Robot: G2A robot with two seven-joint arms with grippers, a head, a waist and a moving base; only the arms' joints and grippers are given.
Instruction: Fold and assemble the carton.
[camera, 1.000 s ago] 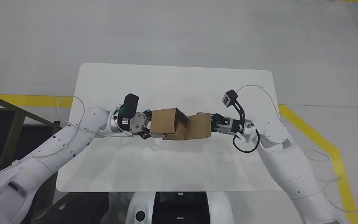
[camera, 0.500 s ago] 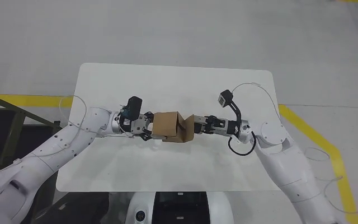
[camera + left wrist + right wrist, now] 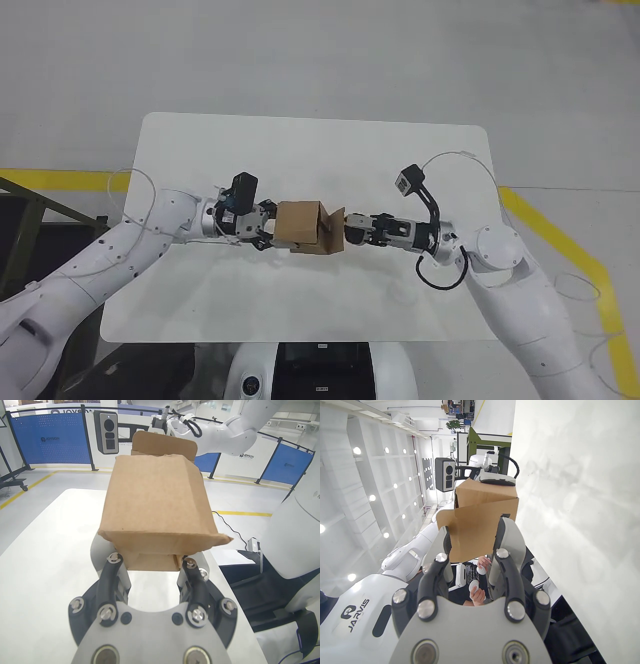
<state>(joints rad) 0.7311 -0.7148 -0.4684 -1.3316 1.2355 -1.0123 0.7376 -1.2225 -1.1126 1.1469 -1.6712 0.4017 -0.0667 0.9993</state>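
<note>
The left hand (image 3: 151, 560) is closing on the near end of the brown carton (image 3: 155, 500), its two dark fingers (image 3: 112, 562) pinching the cardboard from either side. It is holding the box out over the middle of the white bench (image 3: 300, 150). In the left wrist view the box is appearing to sit clear of the surface, with bench top showing beneath it.

The carton is lying on its side between the two arms, long axis running from one hand to the other. Its upper face is sloping and a creased edge is jutting out at the near corner.

At the carton's other end, the right hand (image 3: 475, 535) is meeting a loose flap (image 3: 472, 517). Its fingers (image 3: 506, 535) are standing well apart, gripping nothing, with their tips resting at the flap, which is standing out from the box body.

Beyond the bench, a yellow line (image 3: 60, 180) is running across the grey floor, and blue fence panels (image 3: 50, 440) are standing farther back.
</note>
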